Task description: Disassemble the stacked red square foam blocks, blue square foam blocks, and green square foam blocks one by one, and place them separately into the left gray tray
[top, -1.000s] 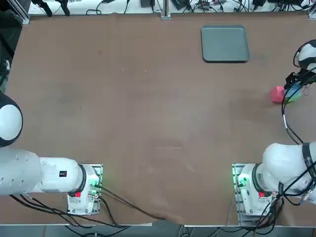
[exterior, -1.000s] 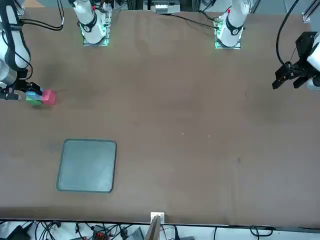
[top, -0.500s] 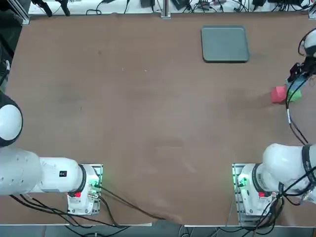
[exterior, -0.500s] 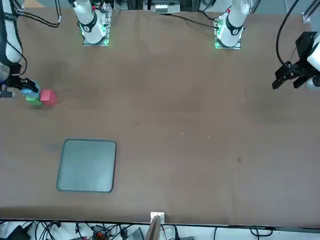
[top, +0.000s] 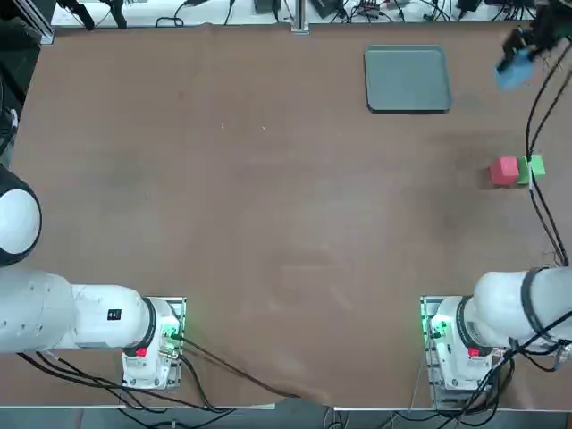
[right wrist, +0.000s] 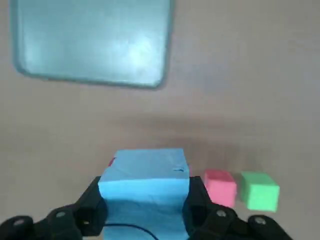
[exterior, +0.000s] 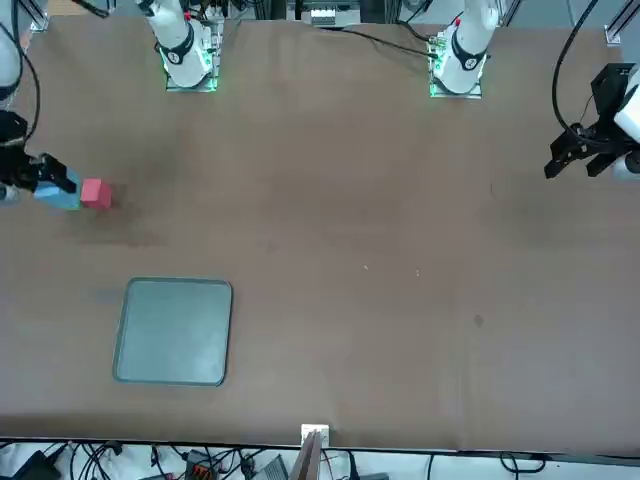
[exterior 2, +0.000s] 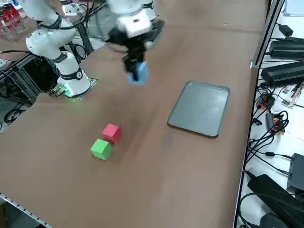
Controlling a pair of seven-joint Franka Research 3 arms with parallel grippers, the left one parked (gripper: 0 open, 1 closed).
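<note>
My right gripper [top: 520, 55] is shut on the light-blue foam cube [exterior 2: 139, 72] and holds it high above the table, at the far right of the top view. In the wrist view the blue cube [right wrist: 145, 180] sits squeezed between my fingers. The red cube [top: 504, 170] and the green cube [top: 536, 166] lie side by side on the table, touching, below and behind my gripper. The gray tray [top: 407, 79] lies flat with nothing in it, to the left of my gripper in the top view. In the front view the blue cube [exterior: 58, 190] hides the green one.
The table's right edge runs well to the right of the two cubes [exterior 2: 107, 140]. Cables and power bricks [exterior 2: 285, 47] lie off the table's far edge beyond the tray [exterior 2: 199, 108].
My gripper closed on the blue cube at the stack, then rose and travelled toward the far edge with it. The green cube, covered before, now shows beside the red one.
</note>
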